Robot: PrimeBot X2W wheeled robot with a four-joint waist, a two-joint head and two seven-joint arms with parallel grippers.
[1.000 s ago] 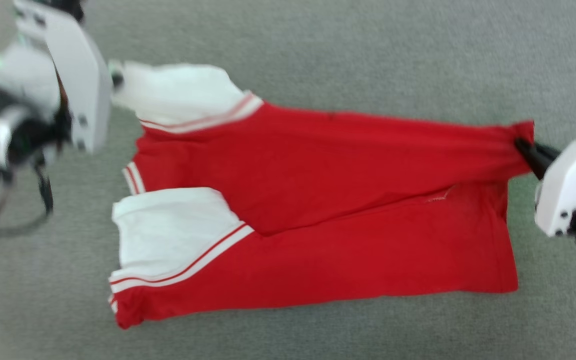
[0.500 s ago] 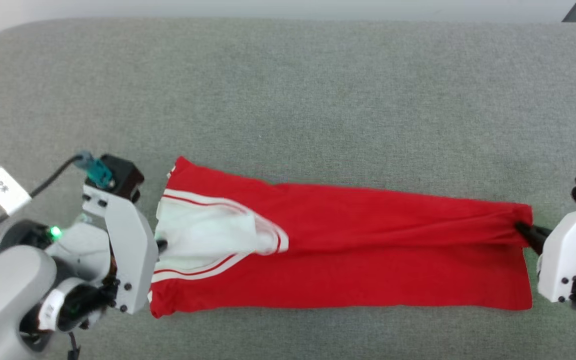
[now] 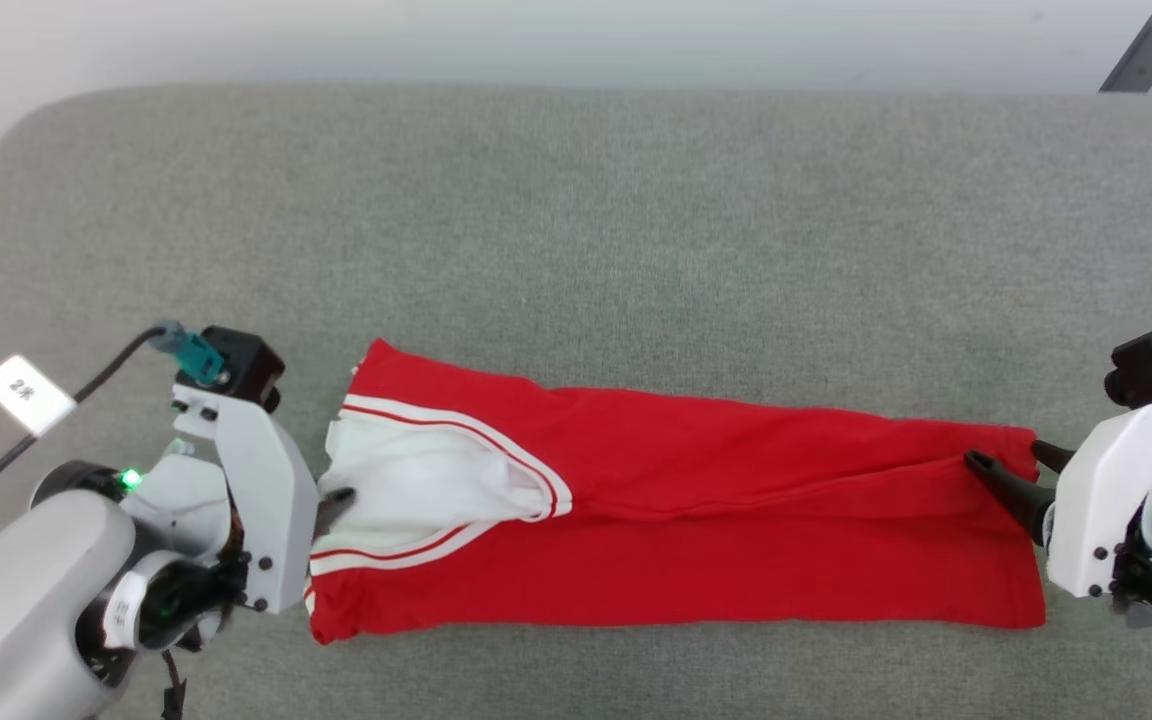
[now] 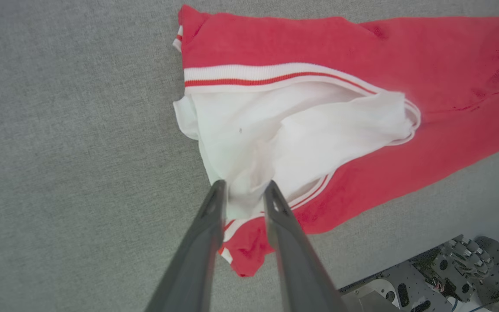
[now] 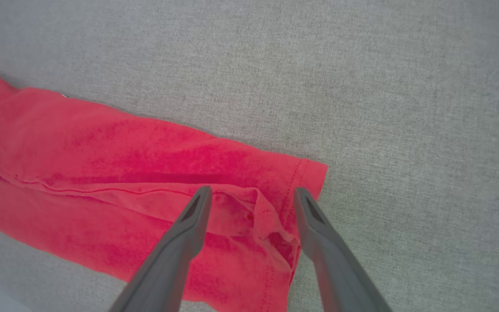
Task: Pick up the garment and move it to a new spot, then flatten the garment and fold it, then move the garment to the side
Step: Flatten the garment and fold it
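Item under inspection: the garment (image 3: 736, 540), red. It lies on the grey padded table (image 3: 576, 220), in the near half of it in the head view. It is folded lengthwise into a long narrow band that runs from the robot's left to its right. The upper layer sits slightly askew over the lower one, with a crease along the middle. The cloth rests flat on the table along its full visible length.

Left end: a white sleeve (image 3: 416, 490) edged with white-and-red striped trim (image 4: 275, 78) lies on top of the red cloth, rumpled and partly folded over itself. The left gripper (image 3: 336, 502) is at the outer edge of this sleeve. In the left wrist view its fingers (image 4: 210, 212) stand narrow, with a gathered tuck of white sleeve cloth filling the gap between them, and folds in the sleeve run toward that gap. The sleeve is being let go there.

Right end: the right gripper (image 3: 1008, 458) is at the far corner of the hem (image 5: 306, 173). Its fingers (image 5: 193, 216) are spread wide, both tips over the red cloth just inside the hem edge. The cloth between them is loose and wrinkled. Nothing is held.

Other: a white tag (image 3: 26, 393) hangs on a dark cable (image 3: 106, 360) by the left arm, clear of the garment.
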